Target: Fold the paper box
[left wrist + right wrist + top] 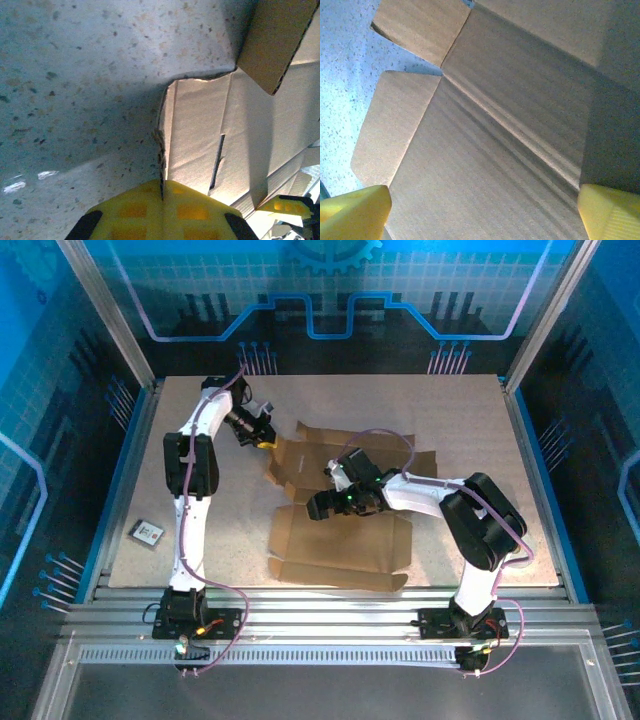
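The paper box [345, 550] lies flat and unfolded near the middle of the table [460, 420]. It is a brown die-cut sheet, its long axis running roughly from the far side toward the arm bases.

- Left gripper [161, 194]: at the sheet's far-left corner. The yellow fingers are pressed together with the edge of a side flap pinched between them. The flap extends away from the jaws toward the sheet's centre.
- Right gripper [482, 220]: over the middle of the sheet, jaws wide apart, nothing held. A yellow fingertip [355, 210] sits at each side of the wrist view, with a creased panel and two rounded tabs below. Whether the fingers touch the card cannot be told.
- Arm poses: the left arm reaches far forward with its forearm angled inward. The right arm bends at the elbow and reaches leftward across the sheet.

Judgement: the left arm has the hold, so raising that flap about its crease looks like the coming move. The right jaws are placed to press the centre panel down.
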Robot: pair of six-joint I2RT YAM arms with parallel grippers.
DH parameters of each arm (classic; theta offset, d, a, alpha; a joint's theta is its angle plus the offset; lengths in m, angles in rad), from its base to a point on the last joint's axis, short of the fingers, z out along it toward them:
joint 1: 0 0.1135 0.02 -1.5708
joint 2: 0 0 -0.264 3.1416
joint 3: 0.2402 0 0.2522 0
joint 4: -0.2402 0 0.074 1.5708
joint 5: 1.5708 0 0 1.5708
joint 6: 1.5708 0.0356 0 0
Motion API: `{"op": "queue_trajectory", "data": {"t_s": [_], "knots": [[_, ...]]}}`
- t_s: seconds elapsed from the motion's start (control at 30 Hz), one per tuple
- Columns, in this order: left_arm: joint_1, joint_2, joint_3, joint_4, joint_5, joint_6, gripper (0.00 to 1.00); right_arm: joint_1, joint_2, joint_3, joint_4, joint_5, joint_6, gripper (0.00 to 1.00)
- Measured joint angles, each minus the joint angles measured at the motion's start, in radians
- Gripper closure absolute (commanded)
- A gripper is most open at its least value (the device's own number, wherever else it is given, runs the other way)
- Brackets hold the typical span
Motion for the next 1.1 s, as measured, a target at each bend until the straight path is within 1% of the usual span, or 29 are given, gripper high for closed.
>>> {"op": "queue_trajectory", "data": {"t_s": [0.1, 0.27, 0.37, 0.43, 0.53, 0.63, 0.77, 0.83, 0.93, 1.1], "knots": [[-0.007, -0.054, -0.055, 0.066, -0.018, -0.038, 0.99, 0.011, -0.016, -0.002, -0.013, 0.008, 0.014, 0.16], [-0.008, -0.176, -0.150, 0.220, -0.043, -0.089, 0.99, 0.079, -0.068, -0.019, -0.022, 0.046, 0.051, 0.41], [-0.008, -0.264, -0.243, 0.327, -0.052, -0.113, 0.98, 0.124, -0.087, -0.035, -0.024, 0.076, 0.083, 0.52], [-0.008, -0.316, -0.307, 0.398, -0.053, -0.126, 0.98, 0.149, -0.089, -0.046, -0.020, 0.099, 0.105, 0.61], [-0.010, -0.376, -0.404, 0.493, -0.066, -0.143, 0.97, 0.171, -0.088, -0.065, -0.013, 0.122, 0.147, 0.70], [-0.020, -0.420, -0.494, 0.560, -0.106, -0.146, 0.97, 0.182, -0.071, -0.067, 0.000, 0.140, 0.182, 0.78], [-0.050, -0.480, -0.610, 0.627, -0.178, -0.145, 0.97, 0.194, -0.033, -0.067, 0.018, 0.159, 0.215, 0.89], [-0.071, -0.521, -0.677, 0.657, -0.218, -0.145, 0.97, 0.197, -0.014, -0.067, 0.022, 0.166, 0.232, 0.92], [-0.101, -0.586, -0.760, 0.697, -0.268, -0.145, 0.96, 0.198, 0.004, -0.067, 0.028, 0.168, 0.244, 0.94], [-0.133, -0.665, -0.830, 0.749, -0.310, -0.150, 0.96, 0.199, 0.017, -0.053, 0.040, 0.166, 0.259, 0.96]]}}
